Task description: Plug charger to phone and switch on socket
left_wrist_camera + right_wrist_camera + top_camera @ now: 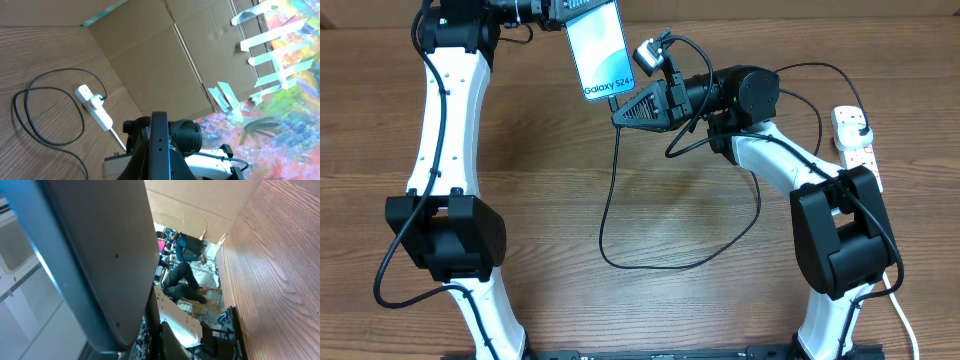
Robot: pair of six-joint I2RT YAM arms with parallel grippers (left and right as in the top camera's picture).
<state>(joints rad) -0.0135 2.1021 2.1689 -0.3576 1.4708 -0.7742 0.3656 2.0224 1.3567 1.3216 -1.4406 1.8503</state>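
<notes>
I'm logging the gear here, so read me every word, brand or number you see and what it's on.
"Galaxy S24": on the phone screen, near one end.
Socket: red marks, no readable lettering at this size.
Nothing else readable in any view.

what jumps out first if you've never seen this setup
The phone, its light blue screen facing up, is held at the top centre by the left gripper, with the right gripper shut on the charger at its lower edge. Its black cable loops over the wooden table, with the white socket at the right edge.
</notes>
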